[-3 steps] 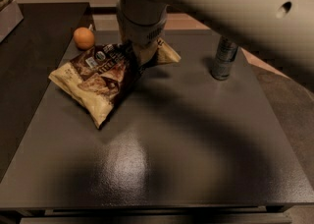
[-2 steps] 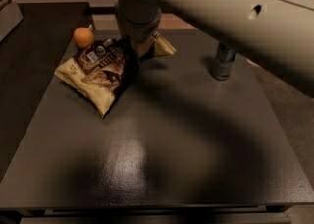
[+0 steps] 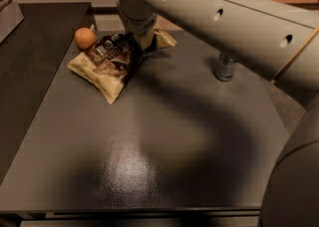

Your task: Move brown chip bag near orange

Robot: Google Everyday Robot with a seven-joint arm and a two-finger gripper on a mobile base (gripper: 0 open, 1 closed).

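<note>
The brown chip bag (image 3: 107,66) lies at the far left of the dark table (image 3: 164,141). Over the last second it has slid a little toward 12 o'clock, so its dark upper edge now sits just beside the orange (image 3: 84,38), which rests at 11 o'clock from the bag and has not shifted. We judge the task all but done: what remains is to let go and lift clear without dragging the bag back. At 1 o'clock from the bag's middle the gripper (image 3: 142,42) stands over the bag's far end, with a cream corner poking out at its 3 o'clock side; we cannot tell whether it is clenched on the bag or released. Further right, at 3 o'clock, a slim can (image 3: 224,67) stands upright, well apart from the bag, its top hidden behind the pale arm (image 3: 224,17). The table is matte dark grey with a soft sheen toward 6 o'clock, a darker counter runs along 9 o'clock, and a pale wall shows at 11 o'clock.
</note>
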